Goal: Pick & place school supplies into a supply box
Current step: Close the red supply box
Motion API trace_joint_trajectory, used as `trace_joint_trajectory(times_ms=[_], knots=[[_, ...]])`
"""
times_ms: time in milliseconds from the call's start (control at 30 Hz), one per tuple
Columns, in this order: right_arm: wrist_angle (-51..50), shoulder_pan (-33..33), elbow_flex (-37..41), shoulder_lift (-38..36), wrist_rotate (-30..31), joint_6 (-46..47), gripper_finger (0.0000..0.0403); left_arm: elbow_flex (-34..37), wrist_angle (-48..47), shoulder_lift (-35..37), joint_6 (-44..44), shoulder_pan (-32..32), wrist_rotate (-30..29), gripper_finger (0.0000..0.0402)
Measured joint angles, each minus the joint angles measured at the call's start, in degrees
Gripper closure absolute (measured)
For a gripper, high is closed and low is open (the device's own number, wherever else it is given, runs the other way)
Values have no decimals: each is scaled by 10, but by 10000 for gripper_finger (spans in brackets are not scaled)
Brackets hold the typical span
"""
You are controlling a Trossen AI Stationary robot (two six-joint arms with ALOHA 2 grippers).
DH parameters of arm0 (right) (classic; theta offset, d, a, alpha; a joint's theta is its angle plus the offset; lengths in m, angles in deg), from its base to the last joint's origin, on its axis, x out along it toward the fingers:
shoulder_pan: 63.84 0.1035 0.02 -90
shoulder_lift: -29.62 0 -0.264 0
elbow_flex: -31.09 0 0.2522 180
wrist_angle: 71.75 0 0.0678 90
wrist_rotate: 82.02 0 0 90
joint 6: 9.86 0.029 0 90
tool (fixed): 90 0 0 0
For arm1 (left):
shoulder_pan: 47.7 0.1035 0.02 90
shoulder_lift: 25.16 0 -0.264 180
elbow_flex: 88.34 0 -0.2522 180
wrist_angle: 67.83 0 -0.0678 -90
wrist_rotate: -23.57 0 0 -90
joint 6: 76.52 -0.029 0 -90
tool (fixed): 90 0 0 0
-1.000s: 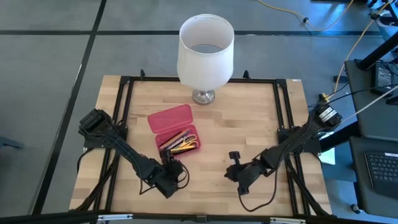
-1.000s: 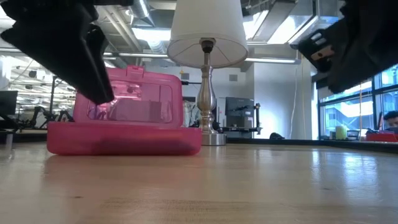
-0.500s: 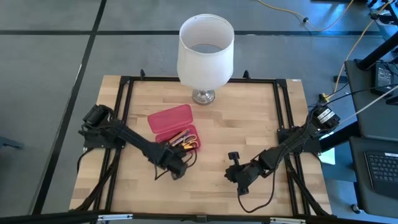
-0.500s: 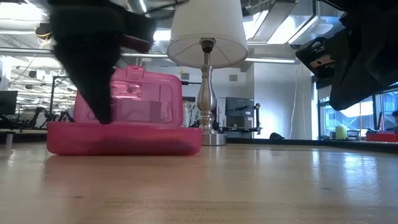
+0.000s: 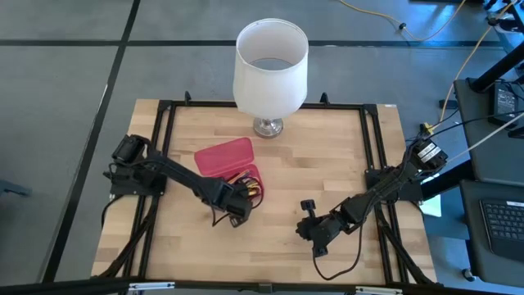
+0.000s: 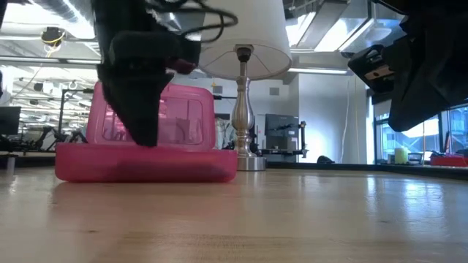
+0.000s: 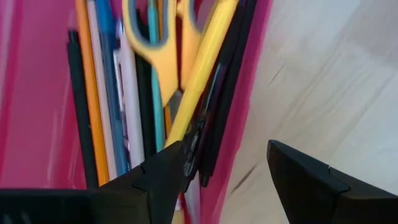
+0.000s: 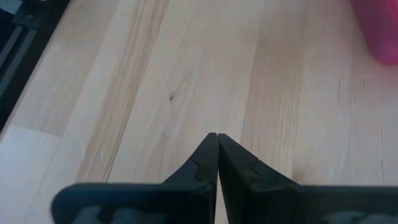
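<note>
The small translucent pink plastic supply box [image 5: 232, 168] is lying lid-open on the pale wooden slat table [image 5: 327, 164], its long axis running roughly left to right in front of the white-shaded lamp [image 5: 271, 67]. Thin pens and pencils [image 7: 106, 93] and yellow-handled scissors [image 7: 163, 43] are lying lengthwise inside. The left gripper [image 7: 225, 163] is hovering over the box's near end, fingers spread and empty. The right gripper [image 8: 217, 155] is waiting over bare wood, fingers pressed together. No lettering is readable. An open workshop is showing behind.

The pink box [image 6: 146, 162] is seen on the table [image 6: 292, 219], lid raised, partly covered by the left gripper [image 6: 142, 109]; a lamp [image 6: 243, 80] is set behind.
</note>
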Motion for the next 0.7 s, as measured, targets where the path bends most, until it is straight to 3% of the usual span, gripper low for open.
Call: trace_joint_trajectory(times_ms=[300,700], knots=[[0,0,0,0,0,0,388,40,8,0,7,1,30,178],[-1,0,0,0,0,0,388,40,11,0,5,1,36,179]])
